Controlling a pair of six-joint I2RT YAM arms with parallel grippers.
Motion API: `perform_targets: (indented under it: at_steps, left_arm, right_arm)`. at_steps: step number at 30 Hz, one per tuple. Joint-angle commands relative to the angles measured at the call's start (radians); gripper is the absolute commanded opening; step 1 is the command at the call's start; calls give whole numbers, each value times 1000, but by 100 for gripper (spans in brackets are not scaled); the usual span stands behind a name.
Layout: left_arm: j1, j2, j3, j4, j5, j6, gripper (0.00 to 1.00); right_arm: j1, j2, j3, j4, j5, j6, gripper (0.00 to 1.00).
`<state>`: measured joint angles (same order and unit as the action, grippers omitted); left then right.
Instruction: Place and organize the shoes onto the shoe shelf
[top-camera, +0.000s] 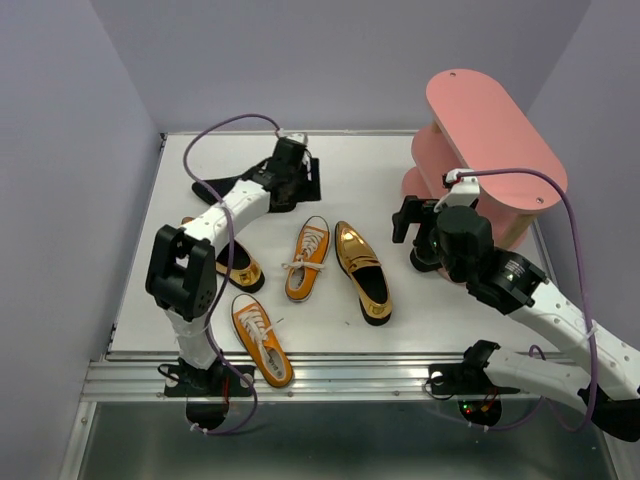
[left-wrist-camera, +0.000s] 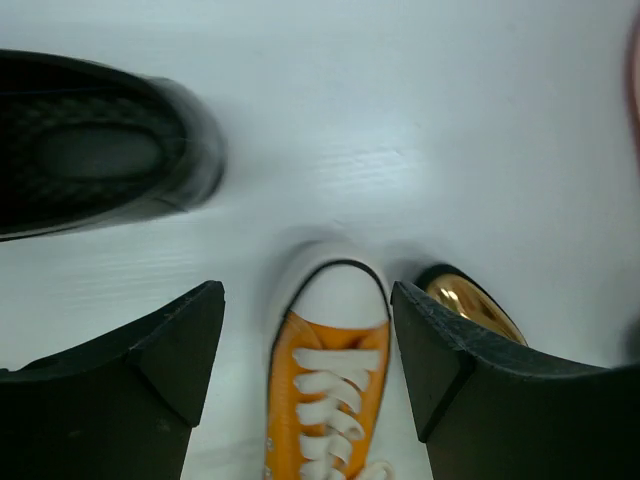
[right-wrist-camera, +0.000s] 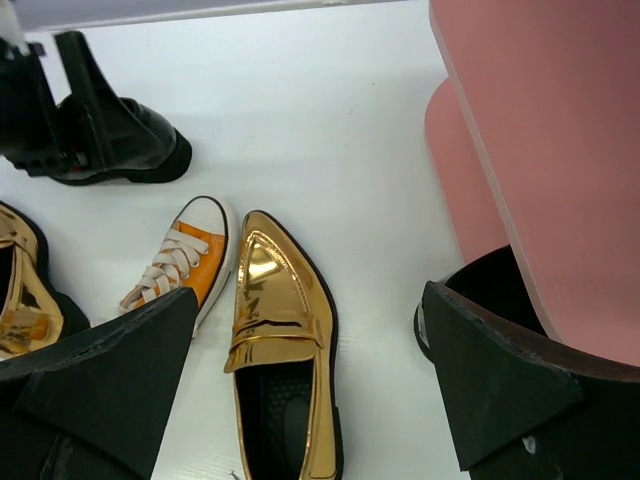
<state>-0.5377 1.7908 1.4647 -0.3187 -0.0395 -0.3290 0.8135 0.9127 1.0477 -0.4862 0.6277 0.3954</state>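
The pink shoe shelf (top-camera: 492, 150) stands at the back right and holds no shoes. One orange sneaker (top-camera: 308, 258) and a gold loafer (top-camera: 363, 272) lie side by side mid-table. A second sneaker (top-camera: 262, 340) is near the front edge. Another gold loafer (top-camera: 243, 268) lies partly under the left arm. My left gripper (top-camera: 297, 168) is open at the back, beside a black shoe (left-wrist-camera: 90, 150), with the sneaker's toe (left-wrist-camera: 335, 330) below its fingers. My right gripper (right-wrist-camera: 310, 300) hangs open beside the shelf. A second black shoe (right-wrist-camera: 490, 290) sits against the shelf (right-wrist-camera: 540, 150).
Purple walls close in the white table (top-camera: 360, 170) on the left, back and right. A metal rail (top-camera: 340, 375) runs along the near edge by the arm bases. Purple cables loop over both arms.
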Motion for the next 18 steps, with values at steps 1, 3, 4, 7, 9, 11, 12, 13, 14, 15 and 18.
perform_targets:
  at_steps: [1,3,4,7,9,11,12,13,14,15,18]
  left_arm:
    - [80,-50,61,-11,-115,-128,76]
    - [100,1,129,-29,-148,-174,73]
    - [113,37,160,-58,-161,-188,73]
    - [131,84,255,-108,-223,-232,73]
    - [145,108,292,-117,-258,-271,73]
    - [160,131,307,-114,-270,-295,73]
    - [172,142,316,-121,-273,-329,73]
    - [179,156,328,-147,-278,-346,72]
    - [185,183,339,-160,-287,-361,72]
    - [188,196,359,-174,-292,-378,72]
    - [194,239,376,-197,-284,-418,72]
  right_arm:
    - [9,0,6,63,-19,-12,100]
    - [9,0,8,66,-28,-15,100]
    - [9,0,9,66,-29,-16,100]
    - [9,-9,6,66,-37,-9,100]
    - [9,-12,0,66,-39,-4,100]
    - [9,-11,-6,66,-40,2,100]
    - [9,-9,-6,66,-43,0,100]
    - [9,-8,-8,66,-46,5,100]
    - [9,-6,-8,66,-48,5,100]
    - [9,-6,-9,66,-49,5,100]
    - [9,-12,-12,66,-45,5,100]
